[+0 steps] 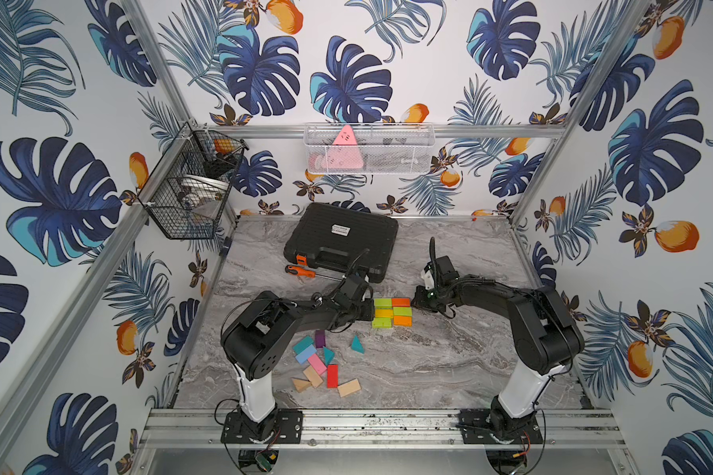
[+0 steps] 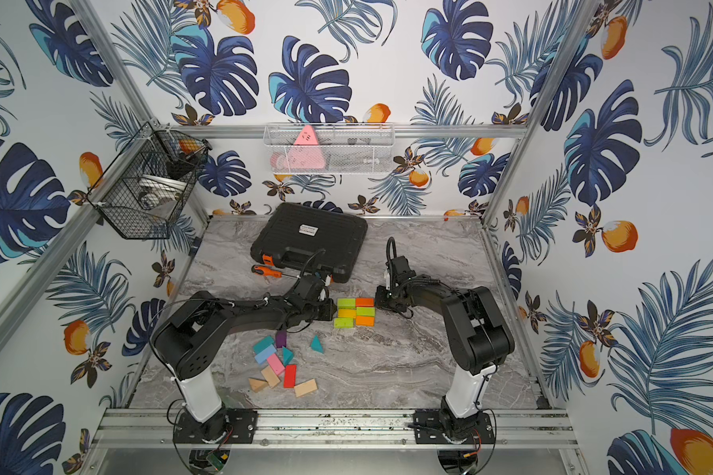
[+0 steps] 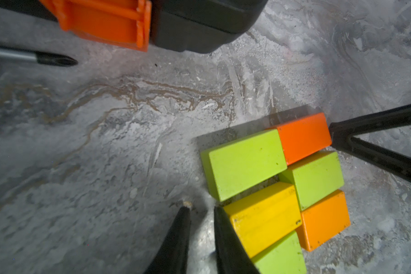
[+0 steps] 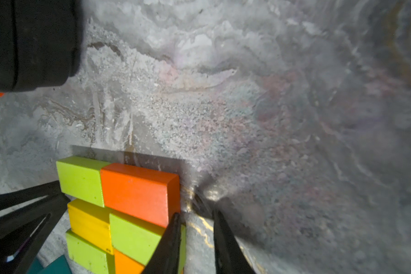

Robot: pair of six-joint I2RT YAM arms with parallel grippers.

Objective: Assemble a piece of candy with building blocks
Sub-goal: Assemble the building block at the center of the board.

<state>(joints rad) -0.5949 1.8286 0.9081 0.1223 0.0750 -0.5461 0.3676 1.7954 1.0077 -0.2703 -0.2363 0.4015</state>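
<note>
Six building blocks [image 1: 392,312] lie packed in a two-by-three patch mid-table: green [image 3: 246,163], yellow [image 3: 263,218] and green on one side, red-orange [image 4: 138,192], green [image 4: 133,234] and orange [image 3: 324,220] on the other. My left gripper [image 3: 202,210] stands low at the patch's left side [image 1: 368,313], narrowly open and empty, one finger against the yellow block's end. At the patch's right side [image 1: 415,305] my right gripper [image 4: 196,213] is also narrowly open and empty, one finger against the block ends. Several loose blocks [image 1: 318,364] lie nearer the front, under the left arm.
A black tool case [image 1: 342,240] lies at the back of the marble table, and an orange-handled screwdriver [image 1: 300,271] in front of it, close behind the left wrist. A teal wedge [image 1: 357,344] sits alone just in front of the patch. Wire baskets [image 1: 369,148] hang on the walls.
</note>
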